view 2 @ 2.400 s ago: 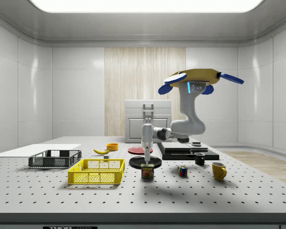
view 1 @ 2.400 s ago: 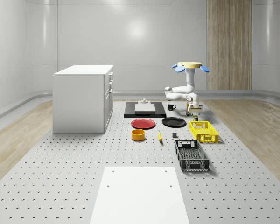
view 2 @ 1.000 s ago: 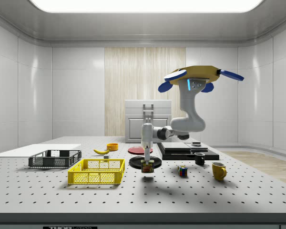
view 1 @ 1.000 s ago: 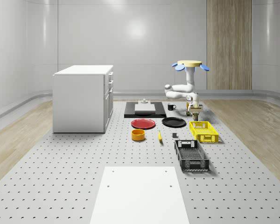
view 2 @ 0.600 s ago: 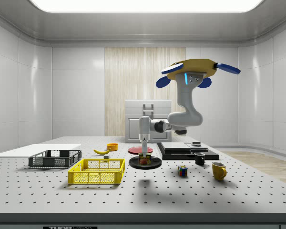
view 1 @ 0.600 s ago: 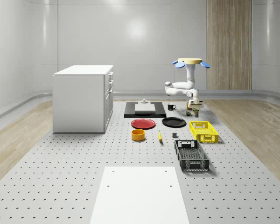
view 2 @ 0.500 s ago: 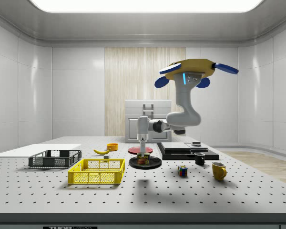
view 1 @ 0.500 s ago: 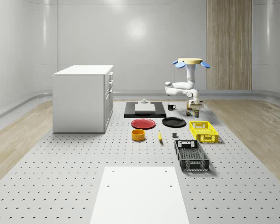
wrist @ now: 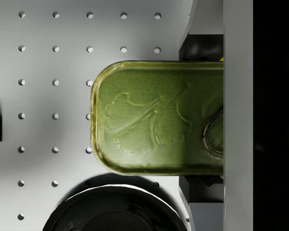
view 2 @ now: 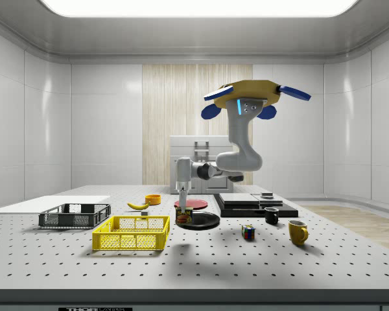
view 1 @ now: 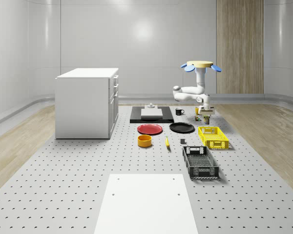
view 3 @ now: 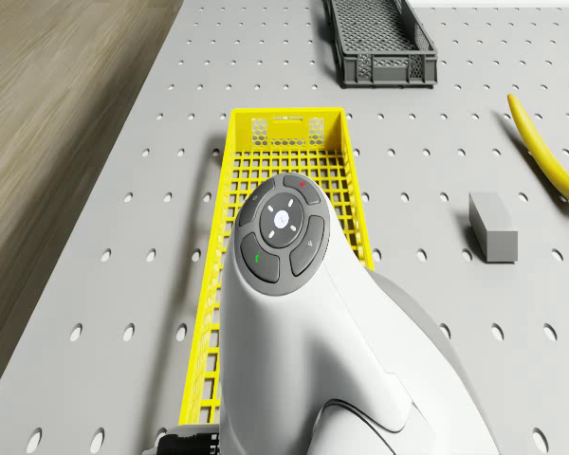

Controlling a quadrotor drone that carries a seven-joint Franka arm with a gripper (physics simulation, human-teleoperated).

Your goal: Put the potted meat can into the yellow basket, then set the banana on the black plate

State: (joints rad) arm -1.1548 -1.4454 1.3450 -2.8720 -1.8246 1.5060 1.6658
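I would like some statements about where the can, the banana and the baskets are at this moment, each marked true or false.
1. The gripper holds the potted meat can above the table. True.
2. The can already lies inside the yellow basket. False: it hangs in the air beside the basket, on the side view's right.
3. The banana rests on the black plate. False: it lies on the table, apart from the plate.
4. The drone hovers in the air. True.
5. The black basket contains the banana. False: the banana lies outside it.
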